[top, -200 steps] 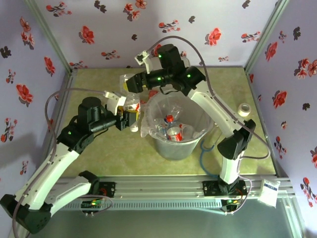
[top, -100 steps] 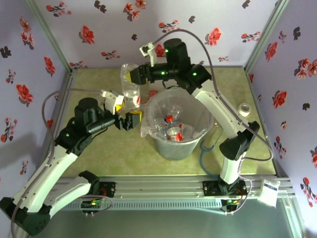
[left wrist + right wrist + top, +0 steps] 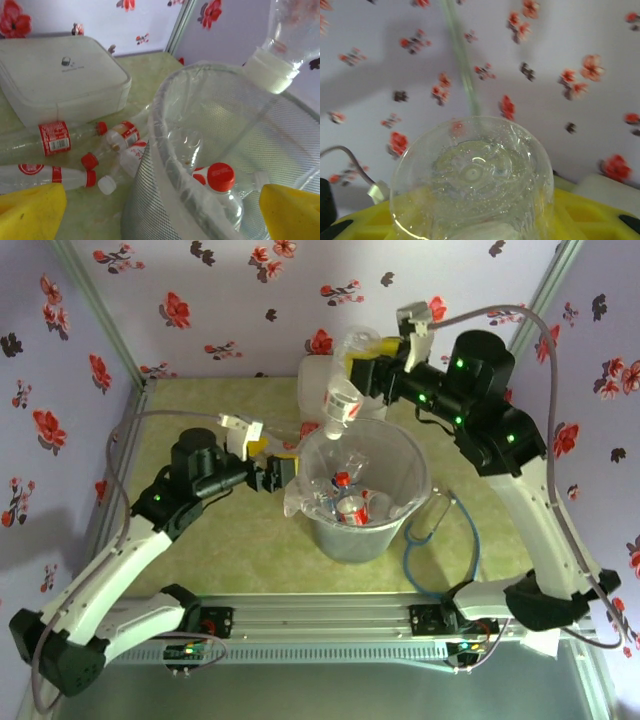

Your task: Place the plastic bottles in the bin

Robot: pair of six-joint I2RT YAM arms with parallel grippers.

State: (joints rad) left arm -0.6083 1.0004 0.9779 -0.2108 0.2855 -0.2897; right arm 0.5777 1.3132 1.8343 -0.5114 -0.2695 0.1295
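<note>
One clear bottle hung neck-down over the far rim of the bag-lined grey bin, red-capped bottles lay inside, and more labelled bottles lay on the surface beside it.

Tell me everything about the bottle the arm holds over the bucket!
The held bottle is clear plastic, with its white cap pointing down and its round base up. It hangs tilted above the far rim of the bin. The right gripper clamps its body between yellow fingers; nothing else touches it.
</note>
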